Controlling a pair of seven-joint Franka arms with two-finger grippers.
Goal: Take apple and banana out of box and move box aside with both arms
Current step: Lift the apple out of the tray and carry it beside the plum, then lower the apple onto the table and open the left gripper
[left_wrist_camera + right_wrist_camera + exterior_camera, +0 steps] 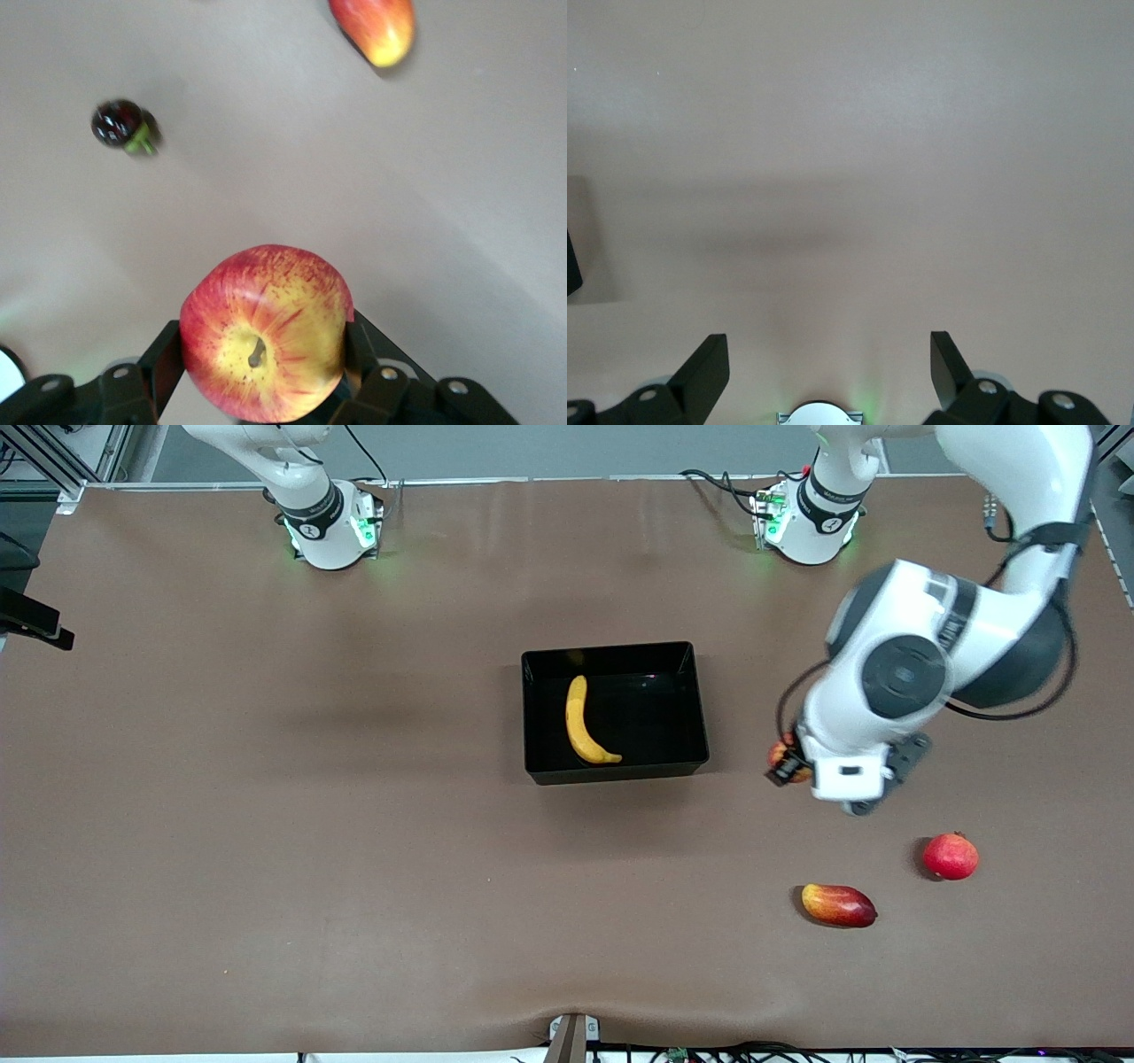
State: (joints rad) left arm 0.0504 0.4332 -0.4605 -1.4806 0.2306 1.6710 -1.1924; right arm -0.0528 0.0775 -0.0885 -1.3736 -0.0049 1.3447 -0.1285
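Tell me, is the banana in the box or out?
In. The banana lies on the floor of the box, inside its low black walls.

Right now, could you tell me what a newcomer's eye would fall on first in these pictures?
First, the left gripper, up over bare table beside the black box, with its fingers shut on the apple. Next, the banana lying in that box. The right gripper waits open over bare table.

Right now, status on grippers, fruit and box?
Left gripper shut on apple, over bare table beside black bin. Right gripper open, waiting. Banana in bin.
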